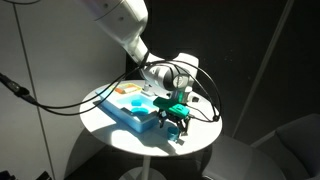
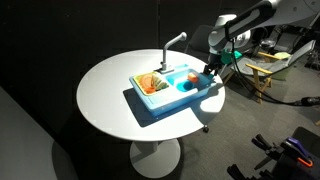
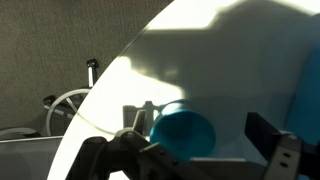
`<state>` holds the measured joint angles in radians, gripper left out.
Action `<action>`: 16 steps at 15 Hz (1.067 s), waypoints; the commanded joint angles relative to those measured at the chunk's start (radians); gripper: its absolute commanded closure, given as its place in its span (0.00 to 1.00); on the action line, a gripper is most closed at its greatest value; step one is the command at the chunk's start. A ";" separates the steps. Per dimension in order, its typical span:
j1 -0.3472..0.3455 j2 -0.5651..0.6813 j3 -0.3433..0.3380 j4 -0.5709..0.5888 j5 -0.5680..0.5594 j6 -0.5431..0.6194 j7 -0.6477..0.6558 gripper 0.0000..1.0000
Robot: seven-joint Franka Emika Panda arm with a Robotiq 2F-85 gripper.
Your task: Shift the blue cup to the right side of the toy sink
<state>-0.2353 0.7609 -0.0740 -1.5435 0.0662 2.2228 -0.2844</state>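
The blue cup point(image 3: 183, 131) is a small round bright blue cup on the white table, seen in the wrist view between my gripper's point(image 3: 200, 140) two dark fingers. It sits close to the left finger, with a clear gap to the right finger. The gripper is open around it. In both exterior views the gripper point(image 1: 175, 120) point(image 2: 213, 68) hangs low over the table just off one short end of the toy sink point(image 1: 133, 107) point(image 2: 172, 90), and in the first the cup shows just below the gripper. The sink is light blue, with a white faucet point(image 2: 172, 42) and an orange-and-white part point(image 2: 150, 82).
The round white table point(image 1: 105, 125) point(image 2: 105, 95) stands on a pedestal, and its curved edge point(image 3: 100, 95) runs close to the cup in the wrist view. Black cables point(image 1: 205, 95) hang by the arm. Equipment and grey chairs stand behind the table.
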 commanded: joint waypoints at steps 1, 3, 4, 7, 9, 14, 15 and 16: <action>0.002 -0.090 0.016 -0.065 -0.011 -0.029 0.007 0.00; 0.011 -0.135 0.016 -0.101 -0.010 -0.042 0.020 0.00; 0.016 -0.158 0.016 -0.119 -0.010 -0.050 0.024 0.00; 0.034 -0.241 0.015 -0.191 -0.010 -0.066 0.037 0.00; 0.047 -0.300 0.015 -0.249 -0.011 -0.065 0.045 0.00; 0.093 -0.453 0.013 -0.421 -0.019 -0.051 0.086 0.00; 0.103 -0.483 0.013 -0.456 -0.021 -0.051 0.096 0.00; 0.114 -0.517 0.015 -0.497 -0.021 -0.048 0.106 0.00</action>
<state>-0.1468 0.3639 -0.0609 -1.9049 0.0662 2.1637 -0.2252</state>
